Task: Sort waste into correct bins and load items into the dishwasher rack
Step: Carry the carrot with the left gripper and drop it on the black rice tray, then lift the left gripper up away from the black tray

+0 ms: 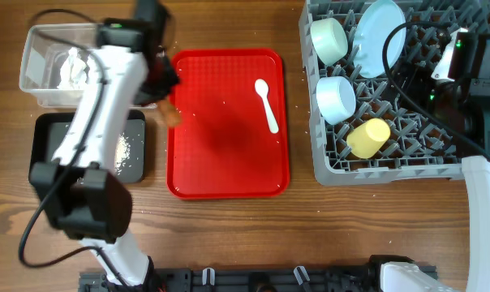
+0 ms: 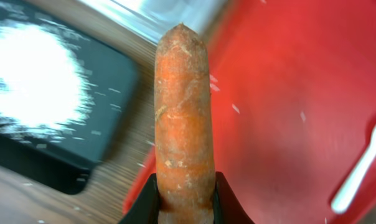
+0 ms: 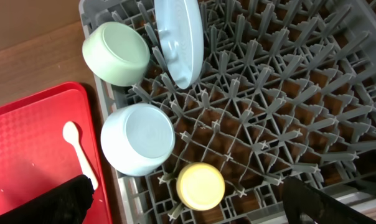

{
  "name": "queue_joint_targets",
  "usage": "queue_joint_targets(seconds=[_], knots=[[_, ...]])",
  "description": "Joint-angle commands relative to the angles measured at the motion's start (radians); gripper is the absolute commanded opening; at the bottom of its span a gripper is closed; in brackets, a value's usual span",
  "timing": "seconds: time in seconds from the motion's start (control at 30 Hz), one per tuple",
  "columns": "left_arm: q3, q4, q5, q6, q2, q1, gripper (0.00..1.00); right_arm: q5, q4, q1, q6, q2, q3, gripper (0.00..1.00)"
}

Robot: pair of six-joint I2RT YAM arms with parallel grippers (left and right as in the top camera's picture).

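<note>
The grey dishwasher rack (image 1: 375,172) holds the blue plate (image 1: 379,26), both bowls and the yellow cup (image 1: 368,138). The right gripper (image 3: 197,202) hangs above it with its jaws spread wide, gripping nothing. Beside it the red tray (image 1: 229,154) carries the white spoon (image 1: 267,104), and over that tray's left edge, near the rice-dusted black tray (image 1: 46,146), the left gripper (image 2: 183,196) is clamped narrowly on the orange carrot (image 2: 183,118).

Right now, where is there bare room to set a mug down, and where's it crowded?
Free: the red tray left of and below the spoon, and the table below it. Crowded: the rack's left side, with green bowl, blue bowl, plate and cup; the tub and black tray, where the left gripper holds a carrot.
</note>
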Motion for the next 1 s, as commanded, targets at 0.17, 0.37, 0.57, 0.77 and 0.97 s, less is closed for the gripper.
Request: queue_joint_targets(seconds=[0.17, 0.37, 0.57, 0.77, 0.97], knots=[[-0.034, -0.020, -0.089, -0.077, -0.018, 0.330, 0.04, 0.009, 0.019, -0.003, -0.018, 0.011, 0.003, 1.00], [-0.161, 0.053, -0.091, -0.150, -0.018, 0.480, 0.04, -0.006, 0.053, -0.003, -0.020, 0.011, 0.003, 1.00], [-0.427, 0.306, -0.088, -0.176, -0.018, 0.531, 0.04, -0.008, 0.060, -0.003, -0.019, 0.011, 0.003, 1.00], [-0.592, 0.514, -0.087, -0.176, -0.018, 0.532, 0.13, -0.078, 0.064, -0.003, -0.025, 0.011, 0.003, 1.00], [-0.610, 0.530, -0.090, -0.174, -0.019, 0.532, 0.32, -0.078, 0.064, -0.002, -0.047, 0.011, 0.003, 1.00]])
